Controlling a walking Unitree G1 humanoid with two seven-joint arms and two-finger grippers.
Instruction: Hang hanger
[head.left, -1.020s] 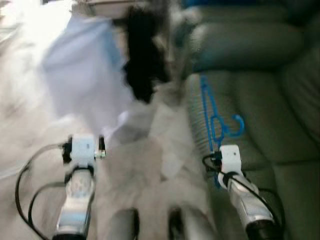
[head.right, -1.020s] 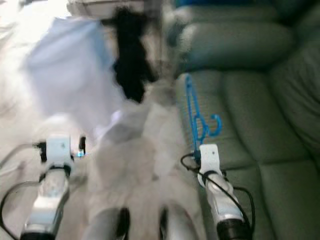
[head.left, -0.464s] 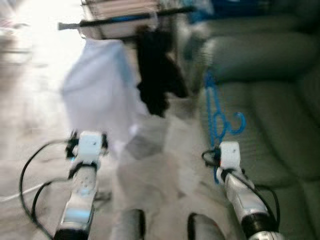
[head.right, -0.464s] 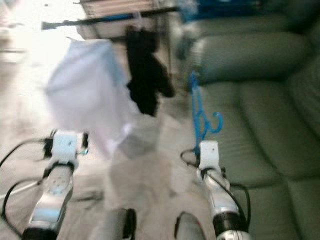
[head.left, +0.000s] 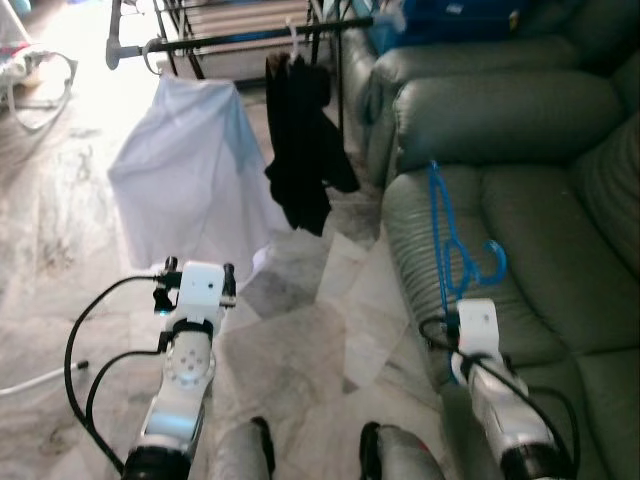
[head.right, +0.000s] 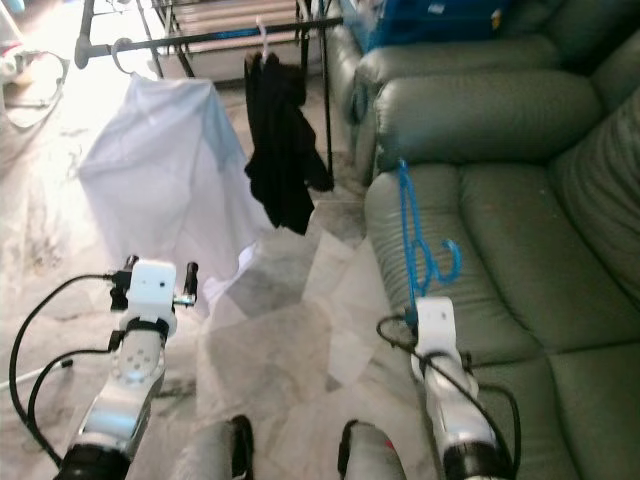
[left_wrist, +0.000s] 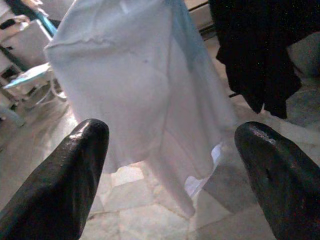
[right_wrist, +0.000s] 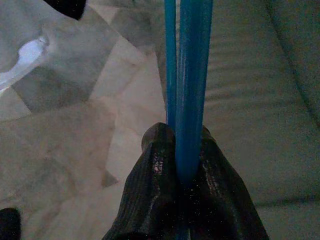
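A blue plastic hanger (head.left: 447, 243) stands upright over the front edge of the green sofa, its hook (head.left: 494, 260) curling to the right. My right gripper (right_wrist: 176, 150) is shut on the hanger's thin bars (right_wrist: 187, 75), low on its frame. Far ahead on the left runs a black clothes rail (head.left: 250, 38), with a white shirt (head.left: 185, 180) and a black garment (head.left: 300, 140) hanging from it. My left gripper (left_wrist: 172, 150) is open and holds nothing, and it points at the white shirt (left_wrist: 140, 90) from well short of it.
The green leather sofa (head.left: 540, 200) takes up the right side, with a blue bundle (head.left: 450, 15) on its back. The floor is pale marble tile (head.left: 300, 340). A white cable (head.left: 30, 380) lies at the left, and more rack frames (head.left: 200, 15) stand behind the rail.
The camera has shifted and the blur has cleared, so the rail and the hung clothes show sharply. My right gripper has kept its hold on the blue hanger.
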